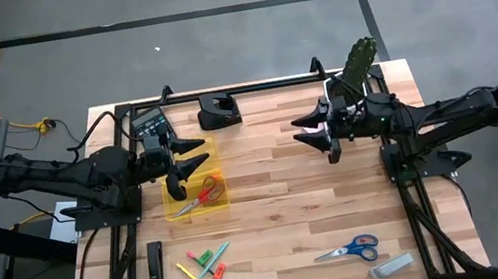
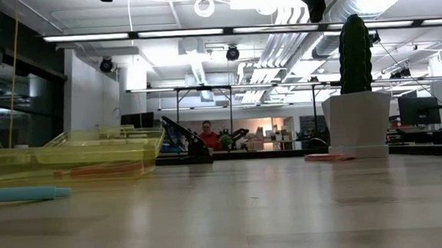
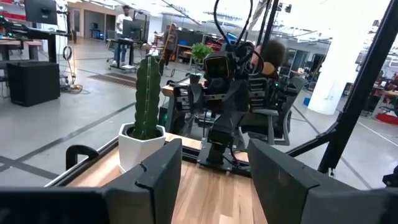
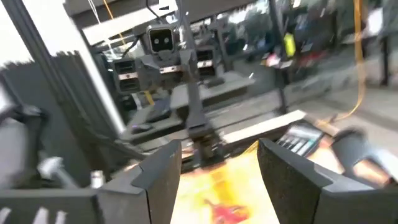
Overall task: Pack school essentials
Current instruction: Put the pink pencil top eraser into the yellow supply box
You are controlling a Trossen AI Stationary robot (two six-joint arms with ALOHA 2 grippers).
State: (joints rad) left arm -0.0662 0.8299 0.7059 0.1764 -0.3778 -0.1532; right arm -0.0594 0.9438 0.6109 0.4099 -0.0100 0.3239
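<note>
Both grippers, left gripper (image 1: 194, 161) and right gripper (image 1: 310, 133), gape empty, only the left one above the yellow tray (image 1: 175, 205). Blue-handled scissors (image 1: 347, 250), well right of the tray: likely stiff, light; grab at the pivot.

Bright overhead lighting, blurred right-wrist view.

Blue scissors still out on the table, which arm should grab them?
Right, probably. The blue-handled scissors lie on the right half of the table, on the right gripper's side. The left gripper hangs open over the yellow tray, where the red-handled scissors already lie, farther from them.
</note>
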